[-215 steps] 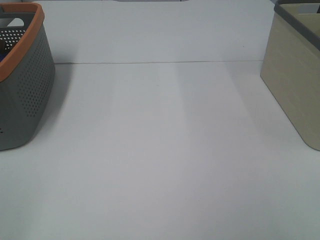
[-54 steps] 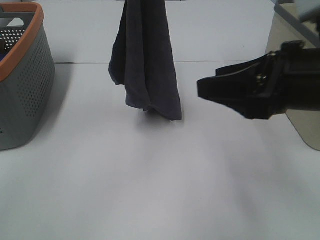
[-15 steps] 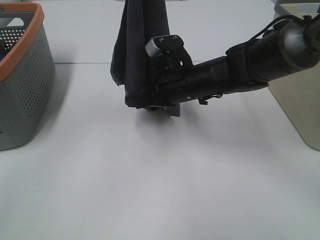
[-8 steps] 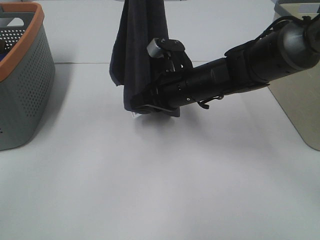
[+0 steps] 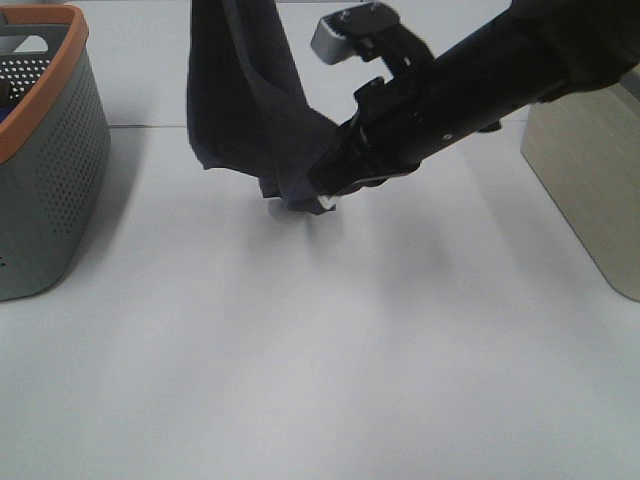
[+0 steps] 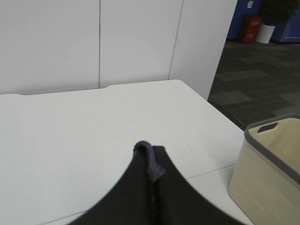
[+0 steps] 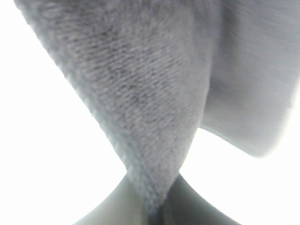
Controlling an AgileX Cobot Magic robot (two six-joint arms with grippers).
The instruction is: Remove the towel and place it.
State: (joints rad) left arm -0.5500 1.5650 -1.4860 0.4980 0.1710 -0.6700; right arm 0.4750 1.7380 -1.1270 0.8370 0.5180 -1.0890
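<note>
A: Right gripper [image 5: 322,193], clamped on a lower corner of the towel [image 5: 245,110] hanging above the table [image 5: 300,380], now sits further right than a moment ago.
B: Left gripper [image 6: 151,161] pinches just the top hem; pulling apart could slip it.

Right arm [image 5: 500,70] and tool [image 5: 328,188] black; grey camera block [image 5: 340,32] on wrist.
</note>
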